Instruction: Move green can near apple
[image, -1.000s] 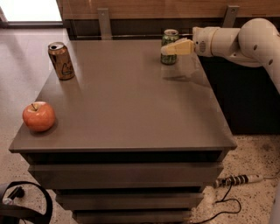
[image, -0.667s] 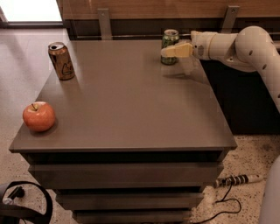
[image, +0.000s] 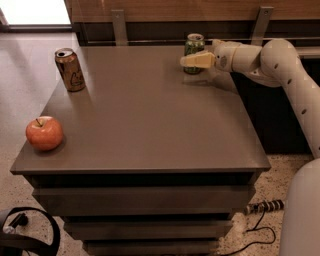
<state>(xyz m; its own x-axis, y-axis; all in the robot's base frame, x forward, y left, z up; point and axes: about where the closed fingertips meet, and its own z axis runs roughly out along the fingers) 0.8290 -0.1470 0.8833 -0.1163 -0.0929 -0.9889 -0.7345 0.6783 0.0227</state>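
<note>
The green can (image: 194, 46) is standing upright at the far right of the table (image: 150, 125), with the pincer (image: 192, 61) being held across its lower front. Whether the pincer is being closed on it cannot be told. The apple (image: 44, 133) is resting at the near left corner, well apart from it, and a brown-gold can (image: 70, 69) at the far left.

White segmented arm (image: 280, 60); pale-yellow end effector (image: 187, 61) at table's (image: 150, 125) far edge
</note>
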